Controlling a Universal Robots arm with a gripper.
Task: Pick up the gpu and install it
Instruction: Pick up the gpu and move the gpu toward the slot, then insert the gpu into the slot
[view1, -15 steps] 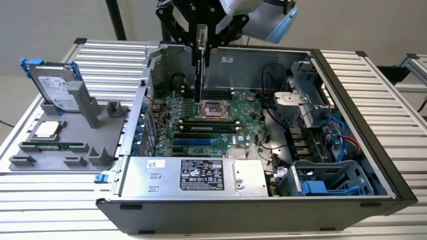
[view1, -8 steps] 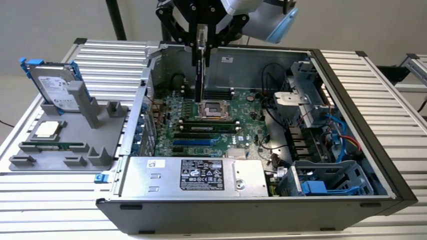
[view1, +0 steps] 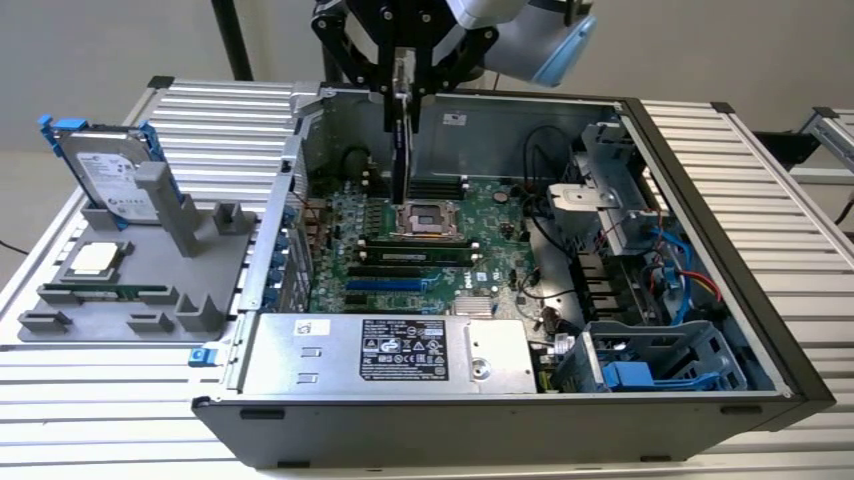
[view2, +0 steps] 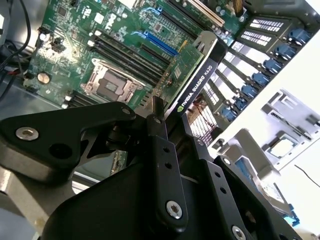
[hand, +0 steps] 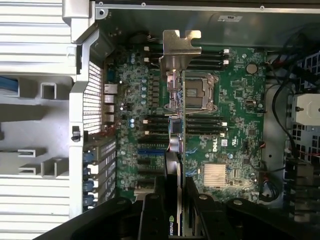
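- On the exterior view's left, a grey holder (view1: 107, 332) lies on the slatted table (view1: 747, 180). A hard drive (view1: 107, 170) with blue rails stands upright in it, with a square processor chip (view1: 94, 260) and a narrow memory stick (view1: 114, 294) lower down.
- Just beside the holder, the open computer case (view1: 467, 430) lies on its side. Its green motherboard (view1: 501, 265) faces up, and a silver power supply (view1: 320, 355) sits along the near wall.
- The gripper (view1: 407, 95) hangs from the arm (view1: 534, 35) over the far part of the case, left of its middle, clamped on the gpu (view1: 404, 150).
- In the exterior view the gpu hangs on edge, straight down from the jaws into the case. Its lower end is near the empty processor socket (view1: 434, 217); I cannot tell whether it touches the board.
- In the second wrist view the black fingers (view2: 162, 150) of the gripper (view2: 172, 122) press both flat sides of the gpu (view2: 195, 82) — green board on one face, black cooler on the other.
- In the first wrist view the gripper (hand: 175, 186) has the gpu (hand: 177, 145) pinched at its near end. The silver bracket (hand: 178, 47) is at the far end, over the memory slots beside the socket. The card sits in no slot.
- Right of the socket, black, blue and red cables (view1: 687, 280) run along the case.
- At the near right corner stands a grey drive cage (view1: 667, 345) with a blue part inside.
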